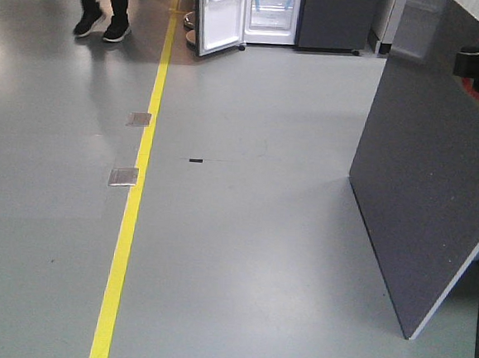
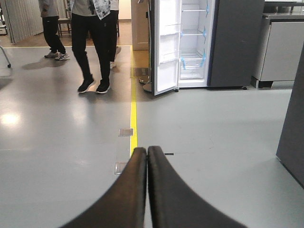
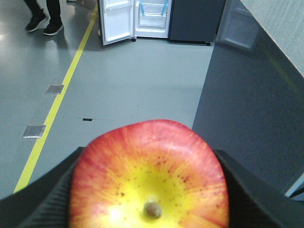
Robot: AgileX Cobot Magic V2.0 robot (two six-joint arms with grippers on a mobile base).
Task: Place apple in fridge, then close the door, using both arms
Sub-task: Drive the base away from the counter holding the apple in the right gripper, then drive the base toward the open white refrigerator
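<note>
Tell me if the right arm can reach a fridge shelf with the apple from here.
Probably not yet. The right pincer holds the apple, but the fridge stands far across the floor. Its door is open, nothing blocks the way; driving closer looks needed first.

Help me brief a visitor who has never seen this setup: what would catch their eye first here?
The red-and-yellow apple fills the right wrist view, clamped in the right gripper. Far across the grey floor stands the fridge, its door open on a white interior. A yellow line runs along the floor toward it, with a person in black trousers to its left.
</note>
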